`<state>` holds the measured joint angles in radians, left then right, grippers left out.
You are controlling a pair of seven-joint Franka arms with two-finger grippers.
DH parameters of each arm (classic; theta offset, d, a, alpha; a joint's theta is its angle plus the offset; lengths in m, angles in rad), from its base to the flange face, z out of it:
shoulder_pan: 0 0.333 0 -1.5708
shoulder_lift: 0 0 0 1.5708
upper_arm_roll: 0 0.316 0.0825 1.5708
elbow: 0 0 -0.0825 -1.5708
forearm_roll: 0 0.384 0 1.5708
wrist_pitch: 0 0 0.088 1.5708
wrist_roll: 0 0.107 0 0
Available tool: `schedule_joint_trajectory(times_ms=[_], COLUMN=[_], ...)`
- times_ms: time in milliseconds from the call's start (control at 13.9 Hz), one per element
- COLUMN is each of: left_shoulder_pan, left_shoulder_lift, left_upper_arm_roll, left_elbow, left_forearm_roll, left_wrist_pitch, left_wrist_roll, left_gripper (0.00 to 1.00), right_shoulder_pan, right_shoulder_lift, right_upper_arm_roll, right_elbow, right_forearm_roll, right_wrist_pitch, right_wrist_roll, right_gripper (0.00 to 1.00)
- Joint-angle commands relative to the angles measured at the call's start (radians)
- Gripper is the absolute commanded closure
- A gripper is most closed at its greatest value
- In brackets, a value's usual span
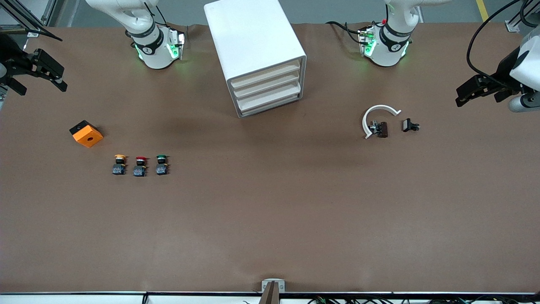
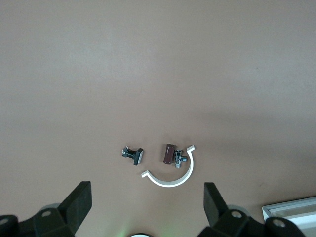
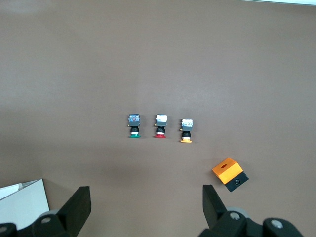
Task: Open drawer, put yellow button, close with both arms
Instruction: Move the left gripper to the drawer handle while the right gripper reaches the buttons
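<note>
The yellow button (image 1: 120, 164) stands on the brown table, in a row with a red-capped button (image 1: 140, 165) and a green-capped one (image 1: 161, 164), at the row's end toward the right arm's end of the table. It also shows in the right wrist view (image 3: 186, 131). The white drawer cabinet (image 1: 257, 55) stands between the arm bases, its drawers (image 1: 268, 90) all shut. My right gripper (image 1: 59, 76) hangs open and empty over the table's edge at its own end (image 3: 145, 207). My left gripper (image 1: 460, 96) hangs open and empty over the table's edge at its end (image 2: 148, 205).
An orange block with a black base (image 1: 86, 133) lies farther from the front camera than the buttons. A white curved clip (image 1: 377, 118), a dark brown piece (image 1: 382, 128) and a small black piece (image 1: 410, 125) lie toward the left arm's end.
</note>
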<state>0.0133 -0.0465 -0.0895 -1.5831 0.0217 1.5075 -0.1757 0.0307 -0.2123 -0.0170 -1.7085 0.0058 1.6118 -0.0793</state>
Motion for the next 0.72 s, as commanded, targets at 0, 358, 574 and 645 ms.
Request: schedule_joint_trajectory(times_ms=[0, 358, 574, 645], left_shoulder_pan=[-0.004, 0.007, 0.004, -0.004], left_shoulder_lift=[0.007, 0.057, 0.105, 0.125], left_upper_arm_roll=[-0.006, -0.001, 0.005, 0.004], left_elbow=[0.021, 0.023, 0.037, 0.037], left_forearm_roll=[0.024, 0.021, 0.02, 0.015], left_wrist_pitch=[-0.016, -0.015, -0.013, -0.013], left_wrist_roll=[0.007, 0.018, 0.0, -0.011], left_gripper=[0.0, 0.0, 0.0, 0.0], right_shoulder_pan=[-0.005, -0.003, -0.003, -0.003], right_shoulder_lift=[0.013, 0.013, 0.013, 0.013], right_upper_arm_roll=[0.003, 0.003, 0.003, 0.003], right_elbow=[0.027, 0.027, 0.027, 0.027], right_forearm_roll=[-0.012, -0.012, -0.012, -0.012], right_wrist_pitch=[-0.013, -0.013, -0.013, -0.013], right_wrist_roll=[0.013, 0.013, 0.012, 0.012], right_gripper=[0.0, 0.0, 0.0, 0.0])
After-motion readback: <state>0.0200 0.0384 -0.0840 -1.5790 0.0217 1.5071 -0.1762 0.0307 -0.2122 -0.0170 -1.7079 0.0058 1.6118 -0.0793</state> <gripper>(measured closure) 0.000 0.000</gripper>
